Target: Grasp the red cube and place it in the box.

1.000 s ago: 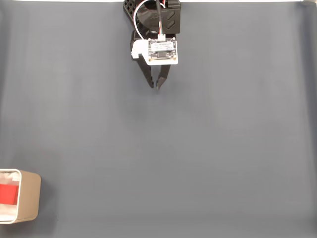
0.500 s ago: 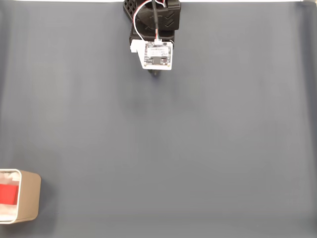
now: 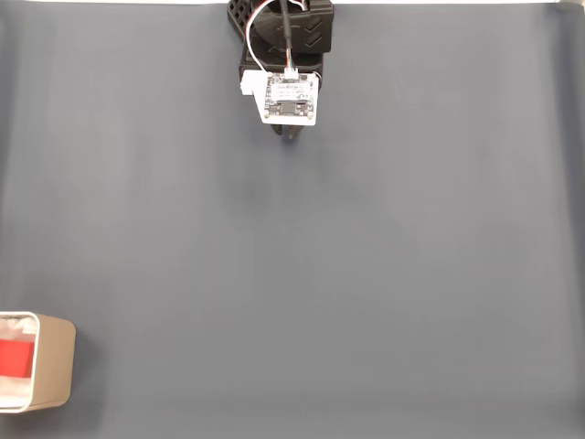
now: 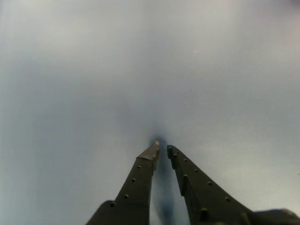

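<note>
Red matte cube (image 3: 15,358) sits inside the tan rounded box (image 3: 53,361), near-left on the plain grey tabletop (image 3: 366,274); the black tool (image 4: 161,149), far away, is nearly closed and empty.

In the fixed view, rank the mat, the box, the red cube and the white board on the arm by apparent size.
1. Grey mat.
2. Box, cut off by the frame edge.
3. White board on the arm; sits nearer the camera, but still looks smaller than the box.
4. Red cube, partly cropped.

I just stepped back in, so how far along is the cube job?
It looks done: the red cube sits inside the box at the fixed view's lower left. The gripper holds nothing, jaws nearly together, far from the box at the top edge. Nothing visible remains.
</note>
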`<state>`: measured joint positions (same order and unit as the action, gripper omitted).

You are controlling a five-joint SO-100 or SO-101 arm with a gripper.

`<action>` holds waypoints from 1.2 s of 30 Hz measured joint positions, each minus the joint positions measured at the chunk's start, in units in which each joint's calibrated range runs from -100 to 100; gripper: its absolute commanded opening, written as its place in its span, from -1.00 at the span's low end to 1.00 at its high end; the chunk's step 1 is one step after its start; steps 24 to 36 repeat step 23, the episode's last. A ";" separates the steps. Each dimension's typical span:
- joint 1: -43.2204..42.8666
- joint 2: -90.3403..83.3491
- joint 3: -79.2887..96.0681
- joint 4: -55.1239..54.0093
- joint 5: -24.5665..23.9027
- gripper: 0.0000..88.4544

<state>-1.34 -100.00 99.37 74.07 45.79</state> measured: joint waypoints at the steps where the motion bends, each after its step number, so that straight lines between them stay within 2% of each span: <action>1: 0.00 0.00 0.00 0.00 0.05 -0.93; 36: 0.00 0.00 0.00 0.24 1.03 -0.93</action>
